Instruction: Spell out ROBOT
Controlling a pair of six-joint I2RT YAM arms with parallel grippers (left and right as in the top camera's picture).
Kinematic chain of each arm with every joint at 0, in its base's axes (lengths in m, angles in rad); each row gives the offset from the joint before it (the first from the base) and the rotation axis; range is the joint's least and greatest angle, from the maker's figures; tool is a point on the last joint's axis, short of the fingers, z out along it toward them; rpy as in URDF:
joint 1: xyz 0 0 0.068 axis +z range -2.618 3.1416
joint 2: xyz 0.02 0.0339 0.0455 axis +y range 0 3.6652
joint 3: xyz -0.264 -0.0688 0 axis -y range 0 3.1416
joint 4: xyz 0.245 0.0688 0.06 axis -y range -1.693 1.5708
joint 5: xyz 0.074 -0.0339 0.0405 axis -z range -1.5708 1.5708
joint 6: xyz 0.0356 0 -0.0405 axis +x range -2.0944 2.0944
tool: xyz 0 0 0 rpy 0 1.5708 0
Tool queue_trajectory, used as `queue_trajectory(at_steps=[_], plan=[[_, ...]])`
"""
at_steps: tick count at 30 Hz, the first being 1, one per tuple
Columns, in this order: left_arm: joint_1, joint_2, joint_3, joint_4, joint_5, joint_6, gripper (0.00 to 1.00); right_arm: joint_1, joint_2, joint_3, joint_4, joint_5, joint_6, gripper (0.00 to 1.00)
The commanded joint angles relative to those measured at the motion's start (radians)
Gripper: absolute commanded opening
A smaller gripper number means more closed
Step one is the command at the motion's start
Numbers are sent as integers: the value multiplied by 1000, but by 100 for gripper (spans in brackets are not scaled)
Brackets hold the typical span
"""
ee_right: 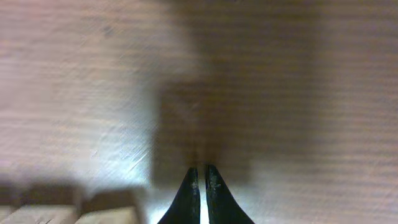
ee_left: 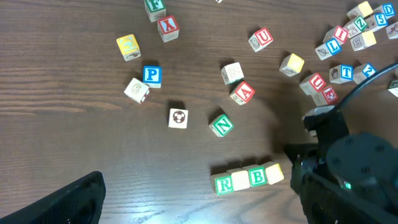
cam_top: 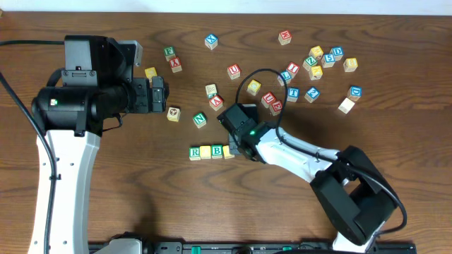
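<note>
Missing only the T cube [cam_top: 293, 93] from the R-O-B-O row [cam_top: 211, 151] on the desk [cam_top: 155, 204]. Lies well apart, farther out and rightward of the pinched-shut, empty right hand [ee_right: 202, 171]; likely nearer that than the wide-spread left hand [cam_top: 161, 95].

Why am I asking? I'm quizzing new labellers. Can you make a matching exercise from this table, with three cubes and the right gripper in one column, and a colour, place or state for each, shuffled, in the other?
Column one:
1. R cube
2. N cube
3. P cube
4. right gripper

Column two:
a. jaws shut
b. blue letter
c. at one end of the row of cubes
d. green letter, standing apart from the row

Pairs: 1-c, 2-d, 3-b, 4-a.
</note>
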State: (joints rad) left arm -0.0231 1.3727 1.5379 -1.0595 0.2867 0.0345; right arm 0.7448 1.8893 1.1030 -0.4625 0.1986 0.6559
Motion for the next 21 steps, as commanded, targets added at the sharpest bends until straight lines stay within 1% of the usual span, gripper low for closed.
queue_trajectory(at_steps=[1, 5, 15, 21], plan=[[3, 0, 18, -3, 8, 18, 98, 26, -70, 12, -29, -11, 68, 1], [3, 0, 18, -3, 8, 18, 98, 35, -77, 12, -51, -11, 91, 1], [3, 0, 18, -3, 8, 18, 98, 43, -77, 11, -66, -19, 97, 1], [3, 0, 18, -3, 8, 18, 98, 62, -77, 11, -108, -23, 169, 1]])
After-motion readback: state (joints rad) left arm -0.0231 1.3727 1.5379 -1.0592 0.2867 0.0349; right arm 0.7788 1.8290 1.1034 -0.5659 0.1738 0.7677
